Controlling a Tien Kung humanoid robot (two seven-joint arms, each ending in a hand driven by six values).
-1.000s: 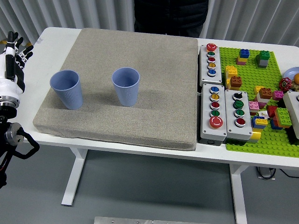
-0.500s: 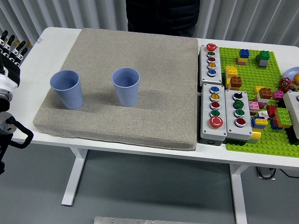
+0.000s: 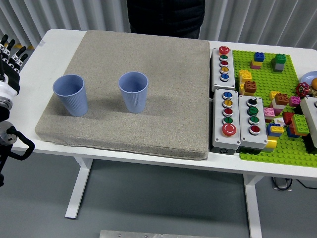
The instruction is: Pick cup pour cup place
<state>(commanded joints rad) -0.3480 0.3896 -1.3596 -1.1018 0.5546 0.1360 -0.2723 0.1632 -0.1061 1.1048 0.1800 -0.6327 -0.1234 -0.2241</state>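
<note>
Left hand [image 3: 10,62]: at the left edge, fingers spread upward, holding nothing. Left blue cup [image 3: 71,94]: upright on the grey mat [image 3: 163,89], to the right of that hand, nearest it; long axis vertical. Right blue cup [image 3: 133,91]: upright, beside the first, apart. White surface [image 3: 49,42]. Button boxes [image 3: 237,121] and brick baseplate [image 3: 292,153]: far right. Right hand: unseen.

Two upright blue cups [image 3: 71,94] [image 3: 133,91] apart on a grey mat [image 3: 163,99], left hand [image 3: 9,64] open-fingered at the table's [image 3: 44,54] left edge.
</note>
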